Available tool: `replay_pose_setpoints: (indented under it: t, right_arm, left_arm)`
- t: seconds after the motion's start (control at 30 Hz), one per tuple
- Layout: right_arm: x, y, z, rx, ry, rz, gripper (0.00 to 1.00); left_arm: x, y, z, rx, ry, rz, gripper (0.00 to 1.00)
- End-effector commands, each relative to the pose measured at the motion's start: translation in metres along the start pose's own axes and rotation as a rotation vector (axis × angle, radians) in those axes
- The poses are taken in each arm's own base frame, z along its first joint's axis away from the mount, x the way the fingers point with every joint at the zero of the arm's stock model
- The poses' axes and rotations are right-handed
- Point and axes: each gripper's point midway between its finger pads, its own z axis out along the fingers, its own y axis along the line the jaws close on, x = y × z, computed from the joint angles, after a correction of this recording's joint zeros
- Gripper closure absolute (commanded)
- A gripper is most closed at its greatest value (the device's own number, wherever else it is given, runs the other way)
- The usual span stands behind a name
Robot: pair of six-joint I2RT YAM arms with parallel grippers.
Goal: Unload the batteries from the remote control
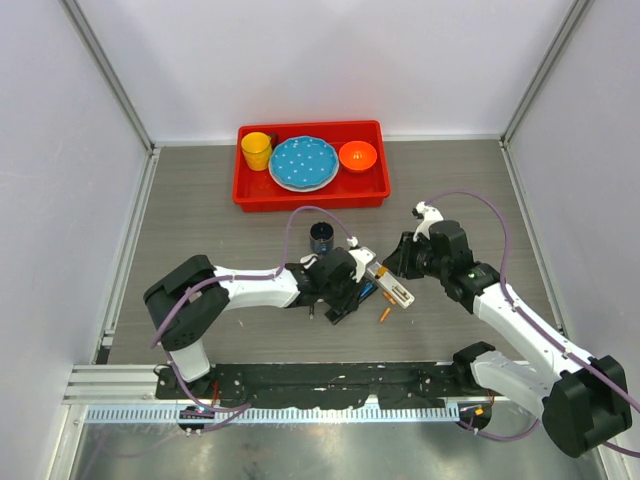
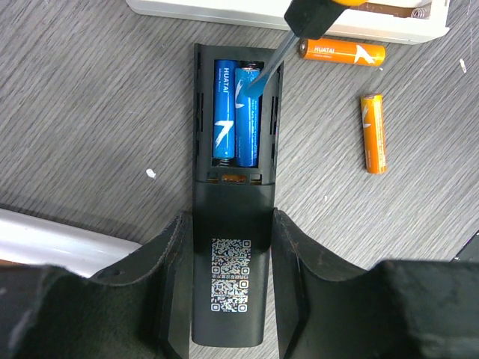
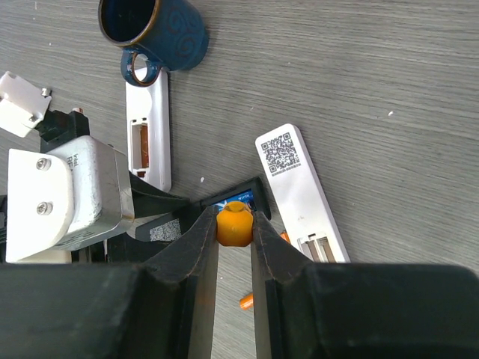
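A black remote (image 2: 228,247) lies back up on the table with its battery bay open. Two blue batteries (image 2: 224,112) lie side by side in the bay. My left gripper (image 2: 230,221) is shut on the remote's lower body. My right gripper (image 3: 234,217) is shut on the orange handle of a screwdriver (image 3: 234,224). The screwdriver's metal tip (image 2: 262,75) rests at the top end of the right blue battery (image 2: 247,120). Two orange batteries (image 2: 342,52) (image 2: 373,133) lie loose on the table to the right of the remote.
A white remote (image 3: 299,191) with an empty bay lies right of the black one, and another (image 3: 147,127) lies near a dark blue mug (image 3: 161,34). A red tray (image 1: 310,198) at the back holds a yellow cup, a blue plate and an orange bowl.
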Motion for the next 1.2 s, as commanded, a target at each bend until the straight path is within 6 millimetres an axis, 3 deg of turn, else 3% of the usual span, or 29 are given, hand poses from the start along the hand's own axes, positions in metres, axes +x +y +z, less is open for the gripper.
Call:
replay_pose_setpoints:
  t: [0.0, 0.33, 0.43, 0.9, 1.17]
  right_arm:
    - [-0.001, -0.006, -0.003, 0.033, -0.02, -0.02, 0.99]
    - [-0.03, -0.012, -0.025, 0.107, -0.178, -0.004, 0.99]
    - [-0.028, -0.014, -0.02, 0.107, -0.165, 0.001, 0.99]
    - [-0.005, 0.015, 0.002, -0.083, -0.052, 0.043, 0.99]
    - [-0.009, 0.027, -0.009, -0.129, -0.064, 0.06, 0.99]
  left_arm:
    - [0.105, 0.034, 0.005, -0.113, 0.335, -0.033, 1.0]
    - [0.106, 0.035, 0.005, -0.121, 0.341, -0.035, 1.0]
    - [0.107, 0.035, 0.006, -0.119, 0.343, -0.036, 1.0]
    - [0.108, 0.035, 0.007, -0.117, 0.348, -0.036, 1.0]
    - [0.109, 0.035, 0.008, -0.119, 0.354, -0.037, 1.0]
